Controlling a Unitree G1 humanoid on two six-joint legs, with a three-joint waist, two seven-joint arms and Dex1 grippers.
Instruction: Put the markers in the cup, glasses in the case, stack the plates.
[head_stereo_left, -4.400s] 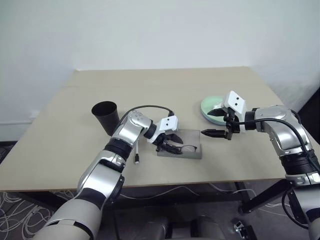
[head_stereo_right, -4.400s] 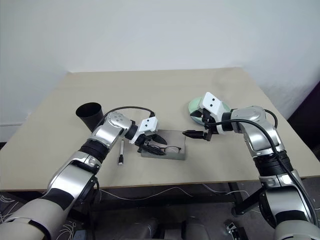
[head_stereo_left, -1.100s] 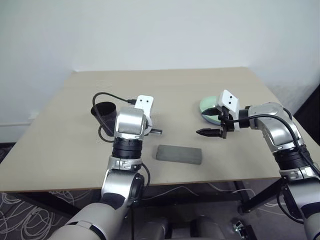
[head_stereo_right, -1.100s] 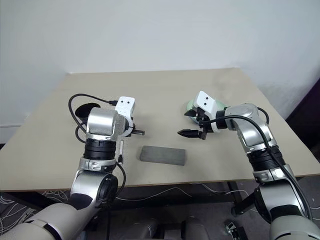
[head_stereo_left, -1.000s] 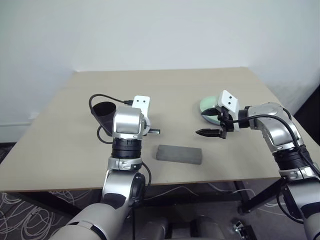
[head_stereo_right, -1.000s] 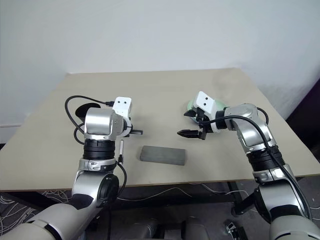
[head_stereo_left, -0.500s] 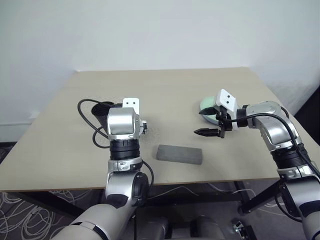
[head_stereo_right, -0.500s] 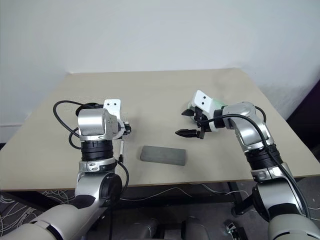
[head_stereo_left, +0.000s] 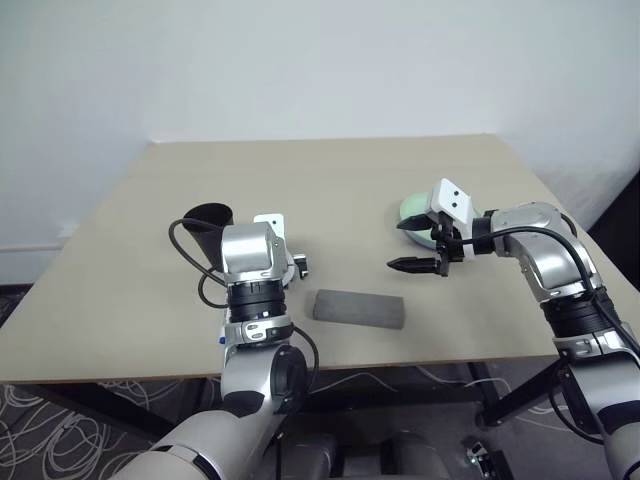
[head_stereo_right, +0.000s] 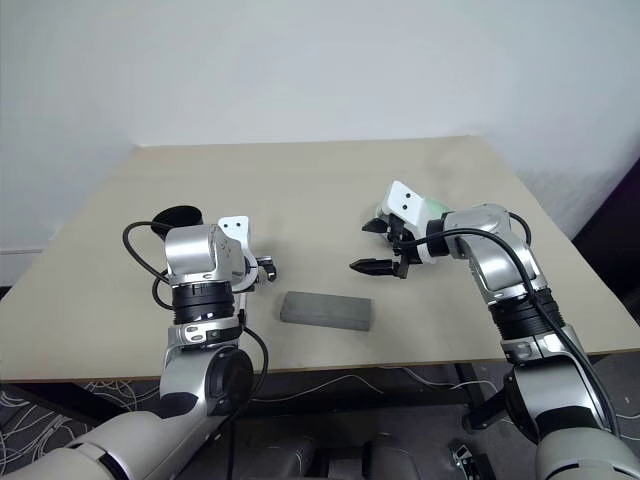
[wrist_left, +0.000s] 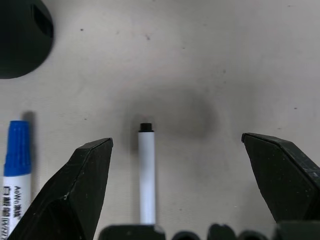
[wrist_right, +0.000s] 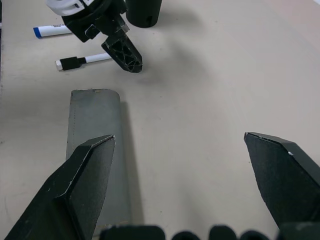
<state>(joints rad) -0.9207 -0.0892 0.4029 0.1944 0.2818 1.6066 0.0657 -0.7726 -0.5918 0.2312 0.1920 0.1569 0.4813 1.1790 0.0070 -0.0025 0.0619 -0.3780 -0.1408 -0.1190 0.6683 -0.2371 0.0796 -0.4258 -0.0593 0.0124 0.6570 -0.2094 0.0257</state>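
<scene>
1. Left wrist view: the left tool hangs wide open and empty over the thin marker.
2. The marker's long axis runs along the tool, between the fingers but nearer the left one, flat on the tabletop.
3. The cup stands near, beyond the blue-capped marker; the right tool, also wide, is well apart.

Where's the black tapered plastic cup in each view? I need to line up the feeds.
Left eye view: the black tapered plastic cup stands on the table, on the robot's left, just beyond the left gripper.
Right eye view: cup, same spot.
Left wrist view: cup beyond the blue-capped marker, cut by the frame edge.
Right wrist view: cup just past the left gripper.
Shared landmark: the open left gripper.
</scene>
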